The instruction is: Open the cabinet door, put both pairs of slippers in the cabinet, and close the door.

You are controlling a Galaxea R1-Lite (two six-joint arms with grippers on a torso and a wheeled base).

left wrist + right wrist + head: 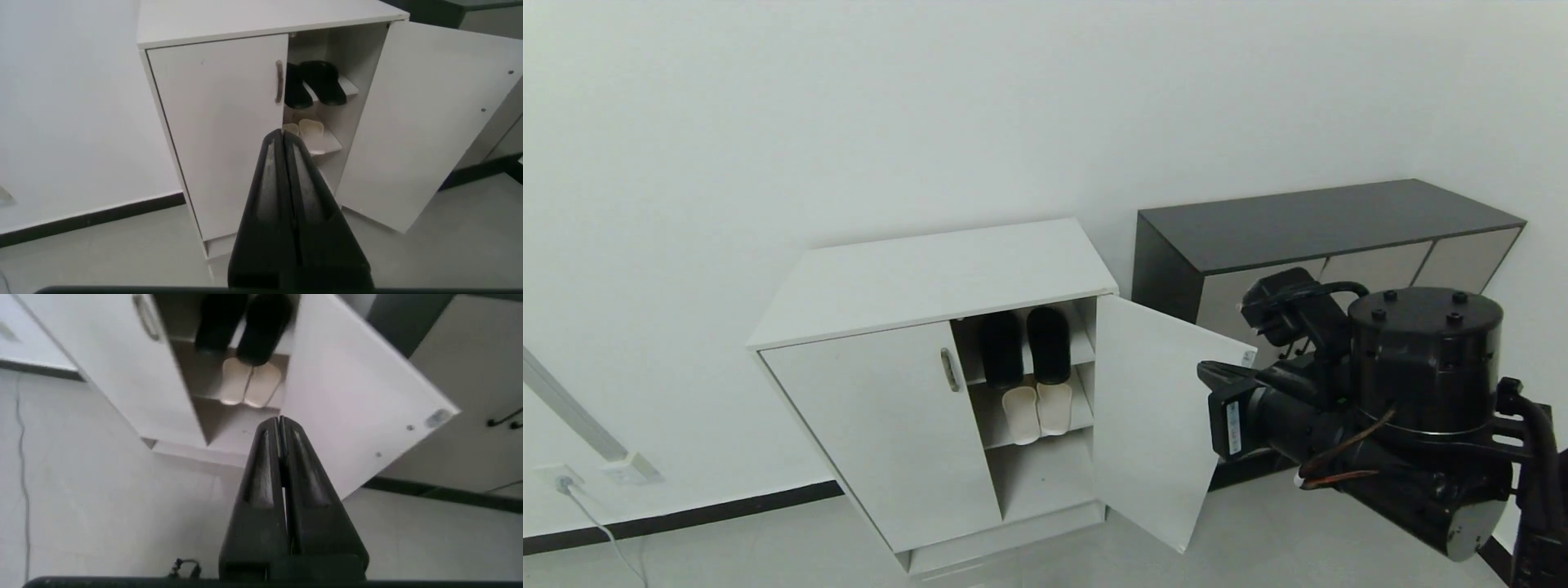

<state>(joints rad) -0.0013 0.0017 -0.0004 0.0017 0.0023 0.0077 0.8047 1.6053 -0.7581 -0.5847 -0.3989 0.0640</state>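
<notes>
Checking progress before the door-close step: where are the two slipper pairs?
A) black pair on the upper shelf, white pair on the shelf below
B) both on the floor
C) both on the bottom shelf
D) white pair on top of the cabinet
A: past the open door, the black slippers sit on the upper shelf and the white slippers on the shelf below.

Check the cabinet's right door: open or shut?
Open. The right door stands out wide, showing black slippers and white slippers inside; the left door is shut.
</notes>
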